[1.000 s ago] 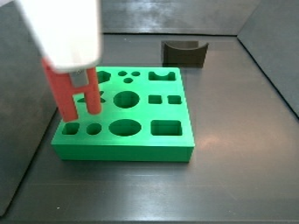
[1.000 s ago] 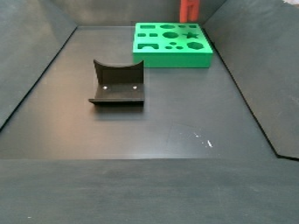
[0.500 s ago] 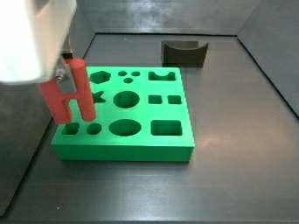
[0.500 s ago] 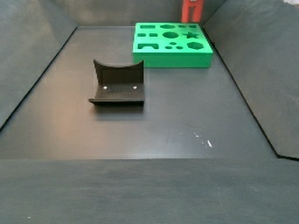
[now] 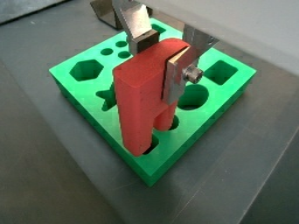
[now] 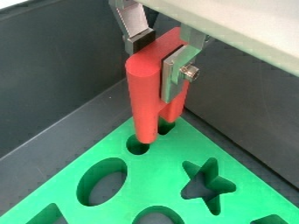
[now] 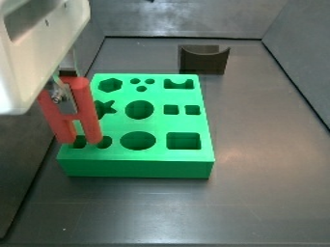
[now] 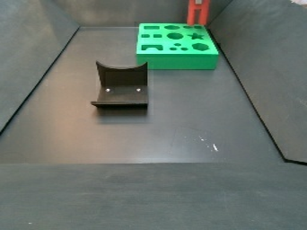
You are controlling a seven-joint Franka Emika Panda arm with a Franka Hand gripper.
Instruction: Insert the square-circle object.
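The square-circle object (image 7: pixel 68 118) is a tall red peg, upright in my gripper (image 7: pixel 64 94), which is shut on its upper part. It stands over the front left corner of the green slab (image 7: pixel 154 166), its two lower ends at or just inside the holes there. In both wrist views the silver fingers (image 5: pixel 179 73) clamp the peg (image 5: pixel 142 101) from two sides. The round column's end (image 6: pixel 145 131) meets a hole in the slab (image 6: pixel 146 188). In a side view only the peg's red lower part shows, over the slab's far right corner.
A dark grey block with a curved notch (image 7: pixel 203 59) stands behind the slab, apart from it, and shows in the middle of the floor in a side view (image 8: pixel 120 85). The slab has several other shaped holes, among them a star (image 6: pixel 212 182). Dark walls ring the floor.
My gripper has moved down and toward the slab's front left corner with the peg. The peg's lower ends have come from above the slab down to the holes.
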